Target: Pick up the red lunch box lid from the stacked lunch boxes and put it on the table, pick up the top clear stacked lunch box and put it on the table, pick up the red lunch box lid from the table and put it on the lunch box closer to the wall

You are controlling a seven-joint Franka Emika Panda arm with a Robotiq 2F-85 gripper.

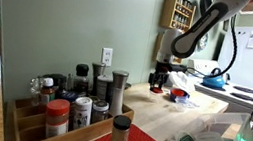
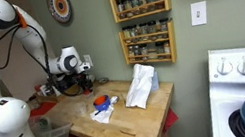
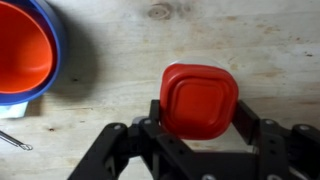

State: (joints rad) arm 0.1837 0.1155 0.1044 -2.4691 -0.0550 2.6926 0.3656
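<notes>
Bare table (image 3: 260, 40) lies open; a red bowl (image 3: 20, 50) crowds one corner.

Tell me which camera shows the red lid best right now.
Wrist view: the lid sits in the centre, whole and close, between the jaws over the table. In both exterior views the arm is far off and the lid is too small to make out.

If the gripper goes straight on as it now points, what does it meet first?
Probably the small flat red plastic lid, between the fingers of the gripper; the pale wooden table lies behind it. Depth is unclear.
</notes>
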